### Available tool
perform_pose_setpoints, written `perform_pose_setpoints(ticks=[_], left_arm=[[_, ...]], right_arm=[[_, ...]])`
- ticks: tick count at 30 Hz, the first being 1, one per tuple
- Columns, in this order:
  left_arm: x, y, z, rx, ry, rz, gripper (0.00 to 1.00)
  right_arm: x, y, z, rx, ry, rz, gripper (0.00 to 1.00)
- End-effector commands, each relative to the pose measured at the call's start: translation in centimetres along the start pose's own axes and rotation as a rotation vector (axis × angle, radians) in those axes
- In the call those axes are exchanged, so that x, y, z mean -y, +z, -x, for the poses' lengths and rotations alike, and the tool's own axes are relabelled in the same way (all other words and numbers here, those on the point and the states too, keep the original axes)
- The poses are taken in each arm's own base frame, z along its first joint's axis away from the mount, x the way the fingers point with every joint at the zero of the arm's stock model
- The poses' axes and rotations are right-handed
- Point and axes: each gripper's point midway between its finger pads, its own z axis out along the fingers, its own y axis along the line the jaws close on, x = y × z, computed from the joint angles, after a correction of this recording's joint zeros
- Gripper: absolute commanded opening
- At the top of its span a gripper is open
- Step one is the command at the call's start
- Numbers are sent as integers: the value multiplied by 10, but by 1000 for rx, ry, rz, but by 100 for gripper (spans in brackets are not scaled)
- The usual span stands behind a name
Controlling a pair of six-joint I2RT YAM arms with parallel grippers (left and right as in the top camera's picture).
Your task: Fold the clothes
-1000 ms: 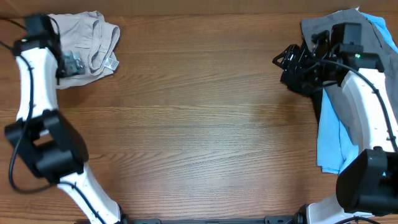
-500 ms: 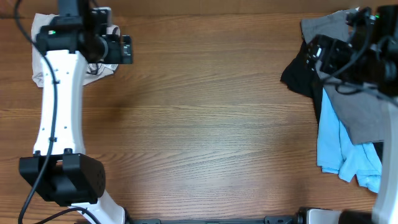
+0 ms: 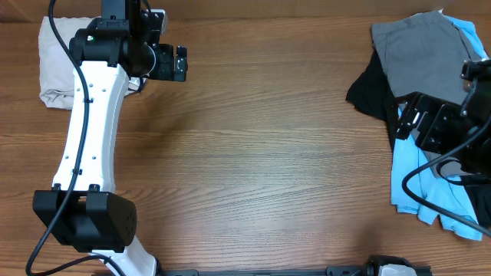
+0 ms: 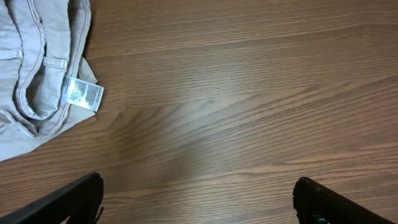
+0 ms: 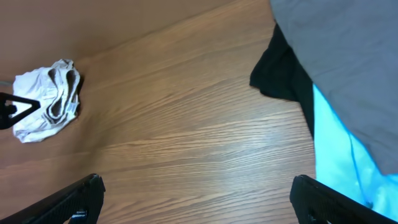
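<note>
Clothes lie in two spots on the desk. The beige shorts sit in a crumpled heap at the far left corner. The rest make a pile along the right edge: grey shorts on top at the far end, a black garment poking out from under them on the side toward the middle, and a light-blue garment spreading toward the near end.

The desk is brown wood with long wavy grain lines and a slight shine. The wide middle part between the two spots is bare wood.

A small white label sticks out at the waistband of the beige shorts. It has tiny dark print that is too small to read.

The beige cloth looks thick, with stitched seams and a belt loop. The grey cloth looks smooth and flat. The blue cloth is wrinkly.

The left pincer hangs over bare wood just beside the beige shorts, its jaws spread wide and holding nothing. The right pincer hangs by the pile, also spread wide and holding nothing.
</note>
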Motion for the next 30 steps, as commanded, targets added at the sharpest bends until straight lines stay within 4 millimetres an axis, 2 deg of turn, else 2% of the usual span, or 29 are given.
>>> perform_pose_setpoints(ticks=[1,3,7,9,12,13,16,19,27,30], left_arm=[[4,-12,6,34,16,-12,100],[4,-12,6,34,16,-12,100],[4,-12,6,34,16,-12,100],[4,-12,6,34,16,-12,100],[4,-12,6,34,16,-12,100],[4,-12,6,34,16,-12,100],[4,-12,6,34,16,-12,100],[4,-12,6,34,16,-12,100],[4,-12,6,34,16,-12,100],[4,-12,6,34,16,-12,100]], right_arm=[[-5,2,3,-5,-5,25,100],[-3,7,4,-17,-1,19,100],[2,12,-8,-87,19,-5,100],[1,12,-5,-68,13,-2,100],[-5,4,21,96,-48,19,100],[-13,1,30,191,-137,46,100],[-22,3,30,350,-274,80,100],[-13,19,15,453,-293,93,100],[15,80,-50,700,-326,162,100],[23,94,-67,753,-301,187,100]])
